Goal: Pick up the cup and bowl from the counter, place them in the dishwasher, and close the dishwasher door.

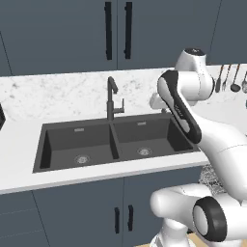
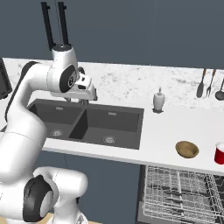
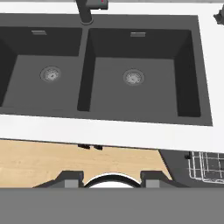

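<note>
The gripper (image 3: 105,175) hangs above the black sink (image 2: 87,120) with its fingers apart and nothing between them. The brown bowl (image 2: 187,149) and red cup (image 2: 219,153) sit on the counter (image 2: 162,131) past the sink, over the dishwasher (image 2: 183,194), which stands open.

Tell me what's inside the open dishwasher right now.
The dishwasher holds a bare silver wire rack; the bowl and red cup sit on the counter above. Its far right end is cut off.

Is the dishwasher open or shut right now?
Open: the silver wire rack of the under-counter dishwasher is exposed below the white marble-look counter.
</note>
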